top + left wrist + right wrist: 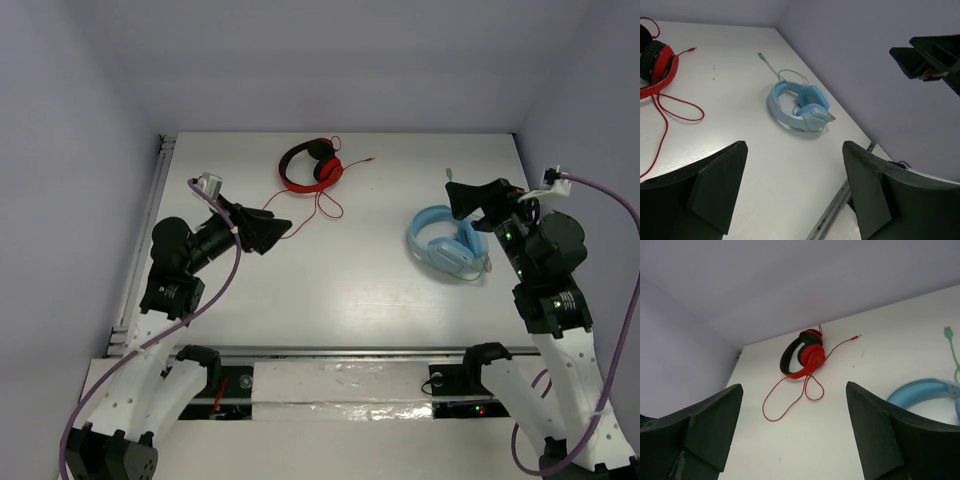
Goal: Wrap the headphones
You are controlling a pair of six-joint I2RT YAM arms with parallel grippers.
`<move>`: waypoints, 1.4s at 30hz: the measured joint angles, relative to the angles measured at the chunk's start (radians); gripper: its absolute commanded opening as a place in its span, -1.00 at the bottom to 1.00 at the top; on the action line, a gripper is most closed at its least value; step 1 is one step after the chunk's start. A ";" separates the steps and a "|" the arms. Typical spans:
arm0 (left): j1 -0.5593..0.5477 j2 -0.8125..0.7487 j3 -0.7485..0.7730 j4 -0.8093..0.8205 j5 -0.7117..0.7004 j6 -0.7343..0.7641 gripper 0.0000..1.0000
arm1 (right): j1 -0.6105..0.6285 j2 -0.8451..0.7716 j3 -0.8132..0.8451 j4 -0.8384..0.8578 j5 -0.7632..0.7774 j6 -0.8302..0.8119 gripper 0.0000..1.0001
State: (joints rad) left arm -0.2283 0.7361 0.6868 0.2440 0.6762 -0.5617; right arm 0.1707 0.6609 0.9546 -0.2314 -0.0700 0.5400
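Pale lilac walls close in a white worktop point(350, 290) on three sides; the blue headphones point(447, 245) lie flat on its right half, resting on the surface, held by neither arm. The right hand point(462, 200) hangs over their far edge, its black fingers spread wide with nothing between them; from overhead it overlaps the top of the headband, and whether it touches cannot be told from that view. In the right wrist view the same hand point(794, 387) gapes over bare worktop, and only a curve of the blue headphones point(925, 390) shows low on the right, cut off by the frame edge and by the right-side finger point(880, 440); a stretch of their thin green cable point(952, 347) runs up to its plug near that edge.

The left hand point(268, 230) sits well apart on the left half, also open and empty; through its fingers the left wrist view shows the headphones point(799, 107) whole, earcups folded inward, the green cable point(785, 75) looping behind the headband and trailing off towards the far wall; where the cable joins the earcup is hard to make out. From overhead that cable is almost too faint to trace.

Red headphones point(310, 165) lie near the far edge, their red cable point(325, 205) curling towards the left hand.
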 measured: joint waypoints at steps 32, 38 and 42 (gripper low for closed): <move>-0.716 1.253 0.911 -0.205 -0.803 0.328 -0.25 | 0.000 0.024 0.171 -0.054 0.067 0.043 -0.93; -0.757 1.601 1.415 -0.339 -0.821 0.401 0.08 | 0.000 0.022 0.170 -0.053 0.002 0.066 -0.70; -0.746 1.802 1.672 -0.416 -0.842 0.441 0.41 | 0.000 0.004 0.170 -0.053 -0.026 0.068 -0.52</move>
State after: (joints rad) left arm -0.9741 2.5381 2.3589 -0.1719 -0.1661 -0.1204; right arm 0.1707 0.6647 1.1244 -0.2844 -0.0963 0.6079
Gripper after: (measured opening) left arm 0.663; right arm 0.211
